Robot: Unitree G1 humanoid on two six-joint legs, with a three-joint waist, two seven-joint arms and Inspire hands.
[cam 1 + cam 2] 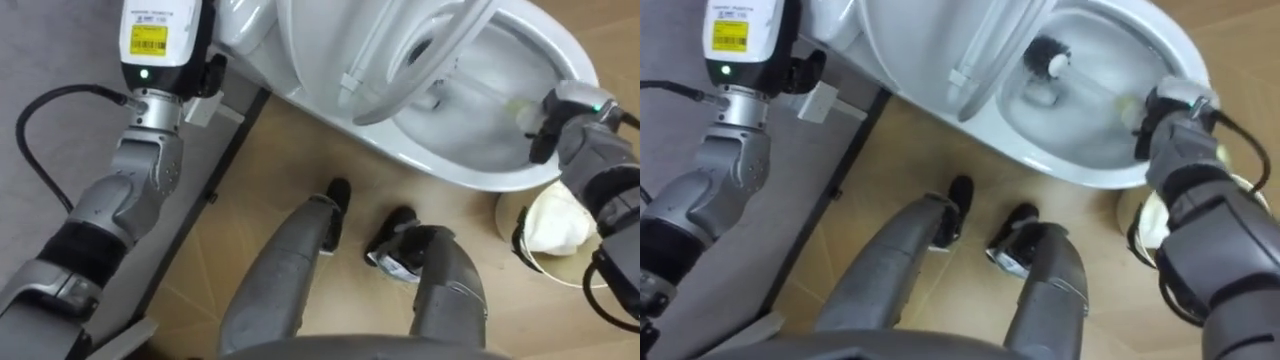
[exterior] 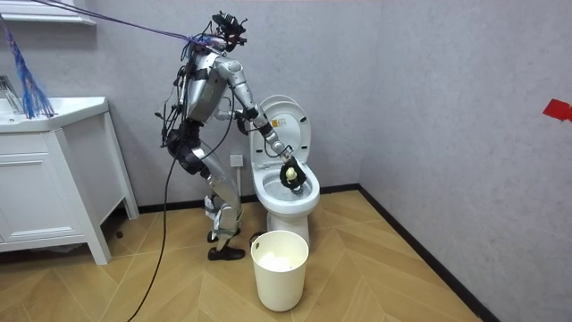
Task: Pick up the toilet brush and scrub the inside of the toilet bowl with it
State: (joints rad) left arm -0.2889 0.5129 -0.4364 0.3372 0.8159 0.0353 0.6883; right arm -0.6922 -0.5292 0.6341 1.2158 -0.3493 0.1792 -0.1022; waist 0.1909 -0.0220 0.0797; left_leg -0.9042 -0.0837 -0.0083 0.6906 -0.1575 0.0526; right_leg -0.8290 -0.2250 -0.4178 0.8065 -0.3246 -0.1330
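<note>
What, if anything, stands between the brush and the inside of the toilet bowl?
Nothing visible: the seat and lid are raised, and the brush, held by the right hand, already has its head down in the bowl.

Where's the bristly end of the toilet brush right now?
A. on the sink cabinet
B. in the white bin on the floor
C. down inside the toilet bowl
C: the dark brush head sits inside the toilet bowl, with its pale handle running back to the right hand.
</note>
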